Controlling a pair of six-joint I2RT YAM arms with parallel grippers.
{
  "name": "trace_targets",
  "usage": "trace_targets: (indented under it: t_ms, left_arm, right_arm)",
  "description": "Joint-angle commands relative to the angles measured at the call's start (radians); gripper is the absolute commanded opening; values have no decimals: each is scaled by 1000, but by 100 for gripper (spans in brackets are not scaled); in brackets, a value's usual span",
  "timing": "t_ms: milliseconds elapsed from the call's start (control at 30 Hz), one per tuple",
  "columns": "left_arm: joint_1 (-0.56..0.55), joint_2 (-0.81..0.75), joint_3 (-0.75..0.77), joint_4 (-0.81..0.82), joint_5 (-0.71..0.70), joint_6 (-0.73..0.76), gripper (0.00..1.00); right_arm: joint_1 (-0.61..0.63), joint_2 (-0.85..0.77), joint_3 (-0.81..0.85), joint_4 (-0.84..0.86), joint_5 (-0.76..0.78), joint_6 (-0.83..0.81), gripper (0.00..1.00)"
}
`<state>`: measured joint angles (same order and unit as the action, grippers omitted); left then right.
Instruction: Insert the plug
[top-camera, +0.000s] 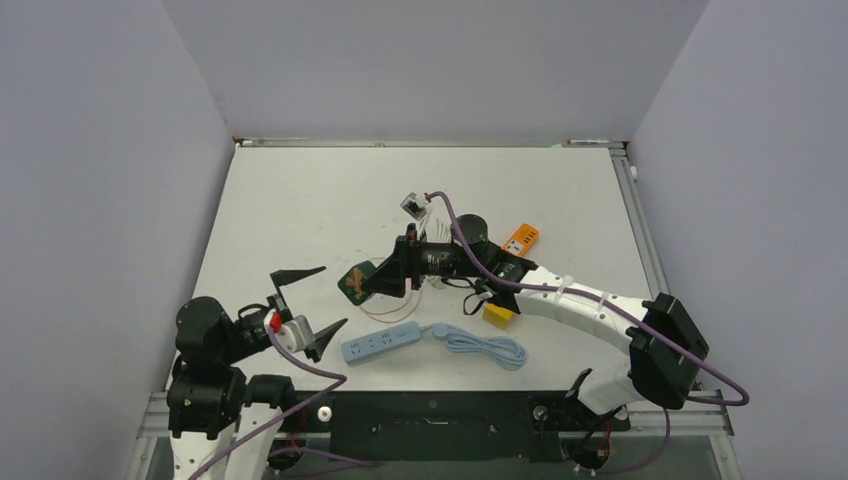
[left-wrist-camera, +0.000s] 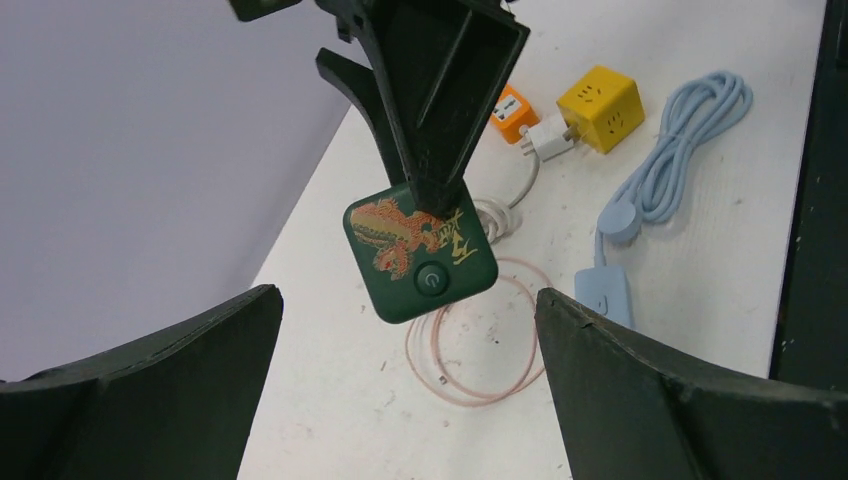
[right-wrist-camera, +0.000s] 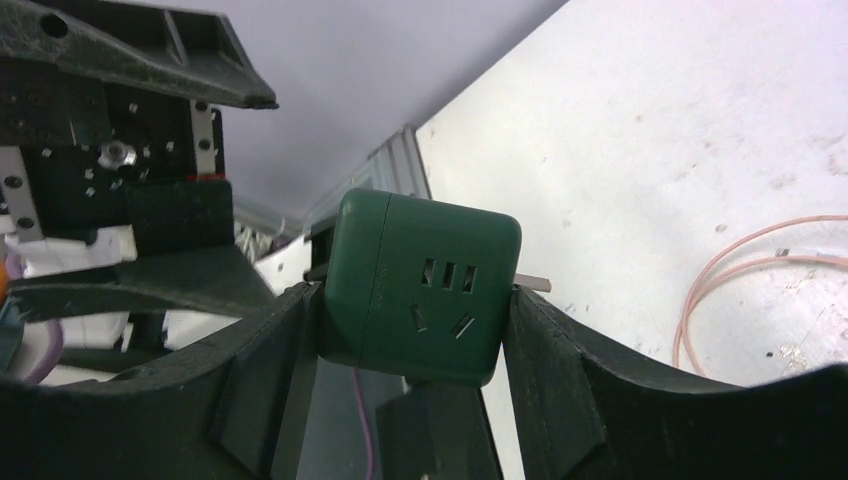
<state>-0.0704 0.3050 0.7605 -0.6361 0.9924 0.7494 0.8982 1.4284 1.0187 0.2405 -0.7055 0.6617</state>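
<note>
Right claw (right-wrist-camera: 418, 300) pinches the green cube adapter (right-wrist-camera: 425, 290) across two opposite sides, socket face toward its wrist camera. A metal prong tip (right-wrist-camera: 535, 282) shows past the cube's right edge; which face it springs from, cannot tell. The side grip leaves the other faces free, which I judge is the point, since the plug end must meet a socket unobstructed. In the left wrist view the cube hangs tilted under the claw, dragon print and button uppermost, apparently off the surface (top-camera: 300, 200), left of centre.

Left claw (top-camera: 318, 300) is spread wide, holding nothing, at the near left, aimed toward the cube. Possibly placed to steady the receiver; judgement only.

Pale blue power strip (top-camera: 380, 342) lies flat, nearer than the cube and just right of the left claw. Probable target. Its cord (top-camera: 487, 346) coils off to the right.

Around:
- yellow cube socket (top-camera: 497, 313) right of the strip, white plug (left-wrist-camera: 548, 137) beside it
- orange block (top-camera: 520, 238) farther right
- small white adapter (top-camera: 412, 205) beyond the right claw
- thin pink cable loop (left-wrist-camera: 470, 350) on the surface below the cube

In the way: the pink loop lies between cube and strip. The left claw's near finger sits high above the strip's left end and could crowd the approach.
</note>
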Motion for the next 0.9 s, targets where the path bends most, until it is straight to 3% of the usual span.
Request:
trace_targets:
  t_ms: [0,167,333,500,700,767,800,867]
  left_arm:
    - [1,30,-10,197,-69,-362,96]
    - [0,88,-1,251,-34,-412,96]
    - [0,118,-13,232,8,-305,96]
    - [0,178,-3,292,11,-303,99]
    - [-27,257,51,324,30,-391,79]
    - [-45,270,62,294,14,-361,67]
    - [-52,274,65,268,10,-346,60]
    - [-59,276,78,230,18,-318,33]
  right_arm:
    - [30,-59,-53,364,194,164,26]
    - [68,-63,-91,461,314,200,26]
    - [85,-62,-112,501,345,246,25]
    - [106,-46,-139,540,344,274,25]
    - [133,-38,-157,559,354,273,27]
    - [134,-40,-154,560,353,270,28]
    - [134,-42,-150,554,351,266,30]
    - [132,-49,-142,531,326,253,39]
